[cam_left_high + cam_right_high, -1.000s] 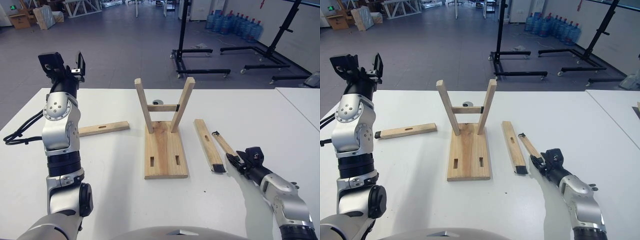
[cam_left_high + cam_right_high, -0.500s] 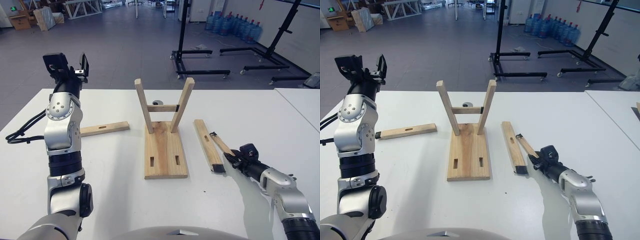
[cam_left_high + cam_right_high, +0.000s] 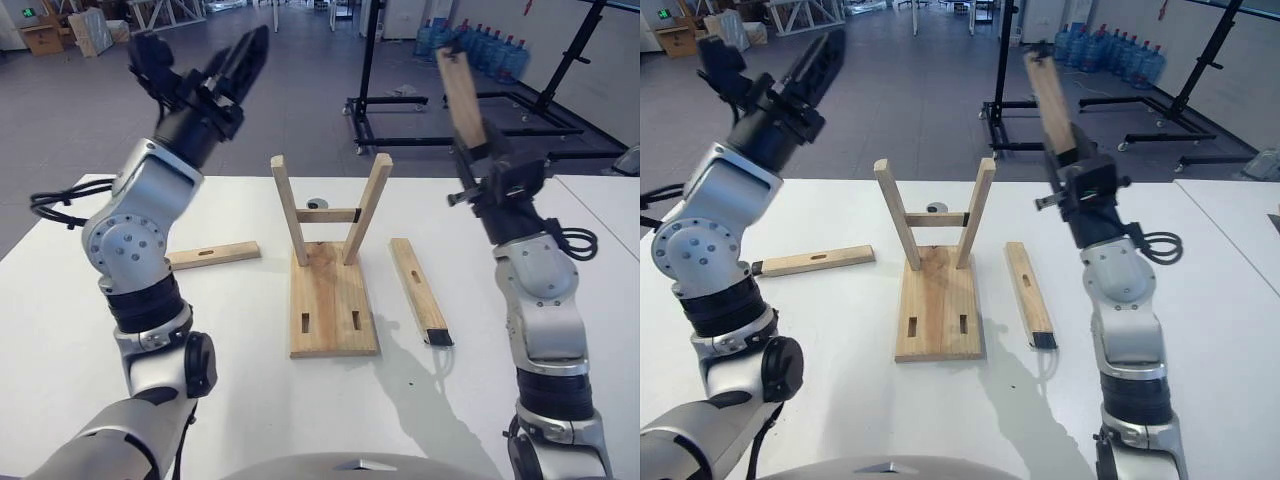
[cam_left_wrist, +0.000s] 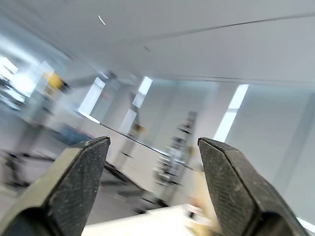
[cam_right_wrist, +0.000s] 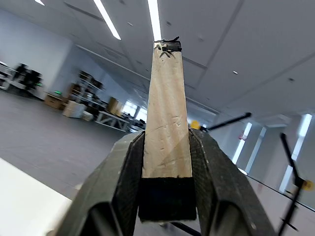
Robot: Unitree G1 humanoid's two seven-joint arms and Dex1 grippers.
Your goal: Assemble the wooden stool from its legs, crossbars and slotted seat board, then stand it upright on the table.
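The slotted seat board point(image 3: 333, 305) lies flat on the white table point(image 3: 230, 340). Two legs point(image 3: 288, 210) joined by a crossbar point(image 3: 326, 216) stand in its far slots. One loose leg point(image 3: 419, 291) lies right of the board, and another point(image 3: 211, 256) lies to its left. My right gripper point(image 3: 476, 142) is raised above the table's right side, shut on a wooden bar point(image 3: 460, 90) that points upward; the right wrist view has the bar point(image 5: 167, 123) between the fingers point(image 5: 123, 187). My left gripper point(image 3: 236, 60) is raised high at the far left, open, with nothing between its fingers point(image 4: 74, 182).
A small round grey thing point(image 3: 317, 203) sits on the table behind the standing legs. Another white table point(image 3: 610, 205) adjoins at the right. Black wheeled stands point(image 3: 405, 125) and blue water bottles point(image 3: 478, 50) are on the floor beyond.
My right gripper has lifted the wooden bar off the table beside the loose right leg and holds it up in the air. My left arm has swung its gripper up and rightward.
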